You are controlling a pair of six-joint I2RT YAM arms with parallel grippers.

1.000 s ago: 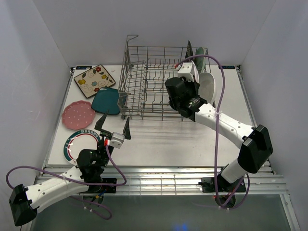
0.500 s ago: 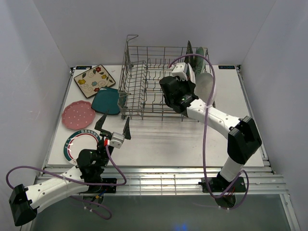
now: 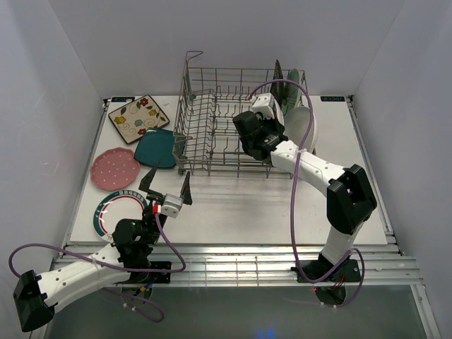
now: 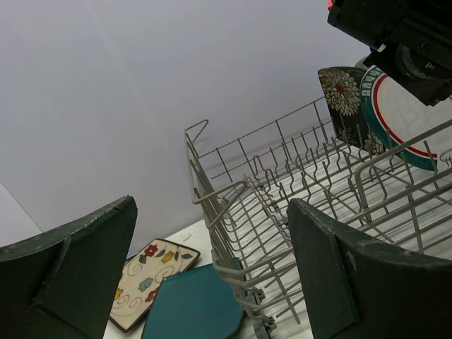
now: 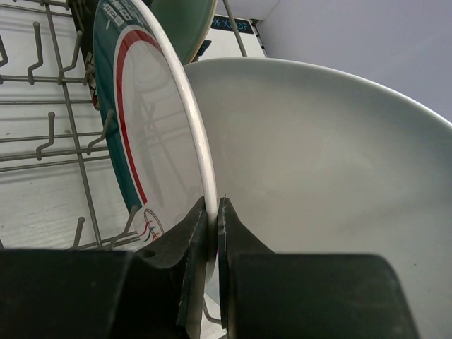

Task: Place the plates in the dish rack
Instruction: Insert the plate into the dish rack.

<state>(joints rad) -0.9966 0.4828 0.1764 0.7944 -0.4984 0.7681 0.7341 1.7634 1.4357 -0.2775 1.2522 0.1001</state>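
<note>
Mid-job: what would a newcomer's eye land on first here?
The right hand pinching the rim of a green-rimmed white plate at the right end of the dish rack, a plain white plate beside it. Then the left hand, wide open, near the pink dotted plate on the left of the table.

One dish rack [image 3: 219, 127] and eight plates [image 3: 114, 169]: four flat by the table's [image 3: 247, 205] left edge, four upright at the rack's right end. Two are green-rimmed rounds [image 3: 113, 212], three square.
</note>
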